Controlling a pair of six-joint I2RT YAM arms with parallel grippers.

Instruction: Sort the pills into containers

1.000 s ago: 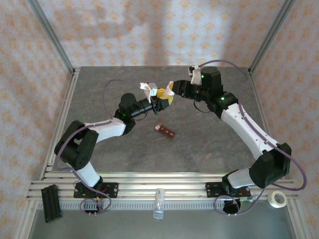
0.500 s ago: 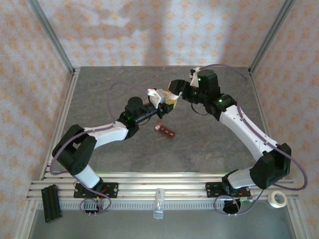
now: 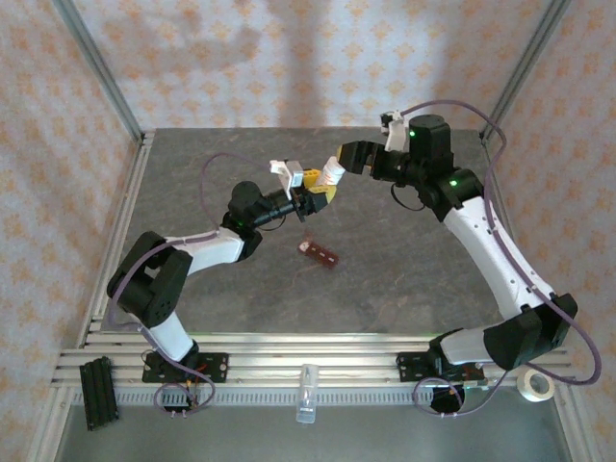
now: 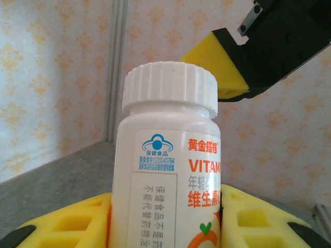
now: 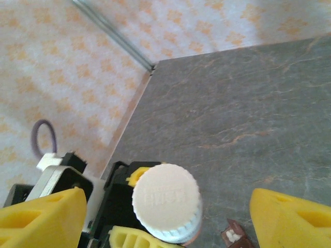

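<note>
Brown containers (image 3: 320, 255) — near left tool (image 3: 320, 188), untouched

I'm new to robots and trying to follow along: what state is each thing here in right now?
bottle: closed, white cap on.
left gripper: shut on the bottle.
right gripper: open, fingers spread either side of the cap.
containers: lying on the table, apart from both grippers; open or closed, too small to tell.
</note>
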